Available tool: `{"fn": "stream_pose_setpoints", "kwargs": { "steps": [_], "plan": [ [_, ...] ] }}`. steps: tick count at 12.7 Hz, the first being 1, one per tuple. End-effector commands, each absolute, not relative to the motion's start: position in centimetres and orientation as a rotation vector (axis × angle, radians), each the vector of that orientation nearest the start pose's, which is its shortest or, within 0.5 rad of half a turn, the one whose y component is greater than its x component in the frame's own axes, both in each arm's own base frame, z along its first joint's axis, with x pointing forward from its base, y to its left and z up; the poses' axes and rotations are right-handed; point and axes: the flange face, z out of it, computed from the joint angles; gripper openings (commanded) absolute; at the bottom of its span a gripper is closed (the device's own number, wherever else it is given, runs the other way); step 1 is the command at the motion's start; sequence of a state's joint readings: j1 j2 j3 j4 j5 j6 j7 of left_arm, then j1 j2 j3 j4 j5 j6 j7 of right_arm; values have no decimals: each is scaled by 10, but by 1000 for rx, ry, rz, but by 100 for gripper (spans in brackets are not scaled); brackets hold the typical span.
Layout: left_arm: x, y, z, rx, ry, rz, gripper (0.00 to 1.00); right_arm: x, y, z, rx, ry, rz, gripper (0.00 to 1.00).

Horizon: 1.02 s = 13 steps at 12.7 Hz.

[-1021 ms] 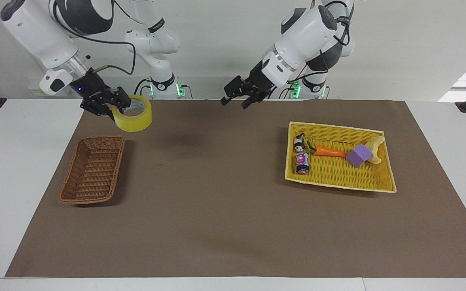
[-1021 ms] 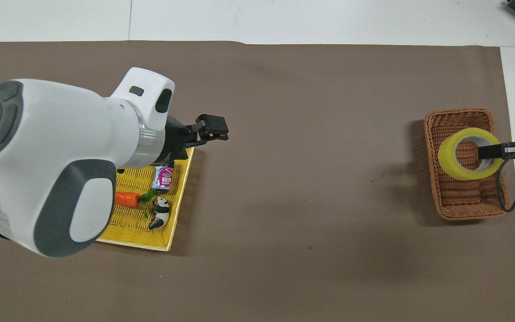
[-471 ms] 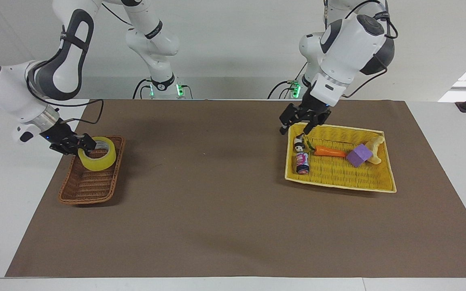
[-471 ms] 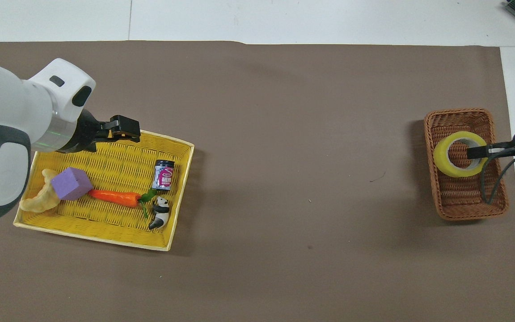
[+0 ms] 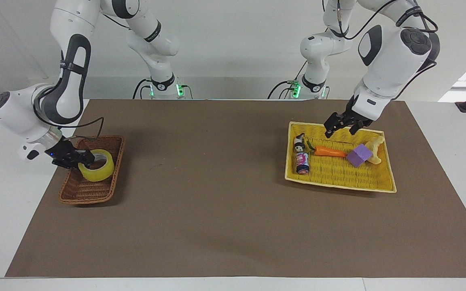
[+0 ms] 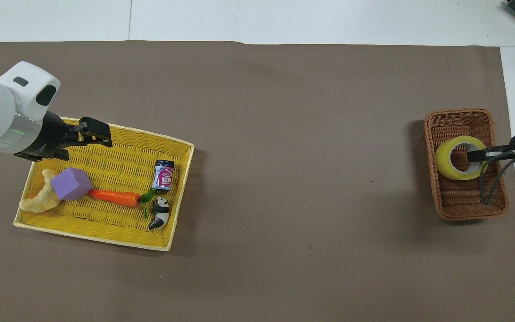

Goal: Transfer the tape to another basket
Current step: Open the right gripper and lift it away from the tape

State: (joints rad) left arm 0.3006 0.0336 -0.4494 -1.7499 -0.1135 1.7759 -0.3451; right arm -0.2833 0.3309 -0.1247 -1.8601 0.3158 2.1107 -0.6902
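jar label (pink, purple), lettering unreadable

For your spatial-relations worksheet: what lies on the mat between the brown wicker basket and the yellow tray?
Nothing: between the basket and the yellow tray the brown mat is bare. The overhead view shows this plainly, and the facing view agrees.

The tape sits in the basket at the right arm's end of the surface — the tray well apart, toward the left arm's end.

Both arms are glossy white with dark grey joint caps. Black cables loop along them. Green lights glow at the bases.
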Motion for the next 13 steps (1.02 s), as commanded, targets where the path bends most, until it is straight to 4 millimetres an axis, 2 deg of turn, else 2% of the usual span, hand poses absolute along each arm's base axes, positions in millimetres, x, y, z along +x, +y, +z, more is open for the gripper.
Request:
{"fn": "stream_pose_setpoints", "kwargs": {
  "steps": [1, 2, 3, 4, 5, 6, 8, 10, 13],
  "plan": [
    [561, -78, 546, -3215, -376, 52, 100, 579, -232, 343, -2912, -206, -98, 79],
    [562, -75, 546, -3213, -386, 52, 100, 579, -232, 344, -2911, -203, -96, 100],
    [562, -74, 546, -3211, -388, 53, 100, 581, -234, 349, -2908, -192, -104, 100],
    [560, -60, 562, -3206, -417, 30, 100, 587, -233, 359, -2916, -183, -130, 100],
    [555, -45, 599, -3200, -467, -71, 100, 592, -232, 373, -2924, -166, -161, 100],
    [555, -33, 613, -3199, -508, -111, 100, 598, -227, 388, -2938, -143, -190, 100],
    [553, -12, 618, -3186, -567, -126, 100, 608, -206, 418, -2968, -95, -234, 100],
    [553, -15, 619, -3195, -554, -126, 100, 616, -182, 453, -3032, 13, -263, 100],
    [557, -39, 617, -3214, -454, -164, 100, 612, -137, 483, -3106, 129, -211, 100]
  ]
}}
